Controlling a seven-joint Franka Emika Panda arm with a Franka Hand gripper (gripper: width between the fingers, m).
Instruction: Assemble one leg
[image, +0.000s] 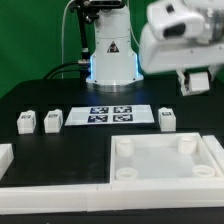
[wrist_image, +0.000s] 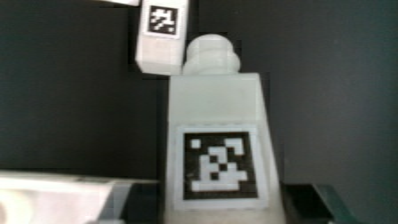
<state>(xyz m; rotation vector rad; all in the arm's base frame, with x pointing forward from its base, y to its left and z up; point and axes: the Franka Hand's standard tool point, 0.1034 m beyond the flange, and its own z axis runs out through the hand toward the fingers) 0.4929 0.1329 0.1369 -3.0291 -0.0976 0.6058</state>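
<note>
Wrist view | jaws closed narrow on the leg (wrist_image: 217, 120), its stub end leading, which I judge suits seating in a socket | exterior view | gripper (image: 196, 85) holds it raised above the square tray part (image: 160, 184), exterior view's right

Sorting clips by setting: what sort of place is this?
Probably a robotics lab bench: a white robot arm base, a flat white marker board of printed tags on a black table, and small white tagged cuboid legs.
</note>
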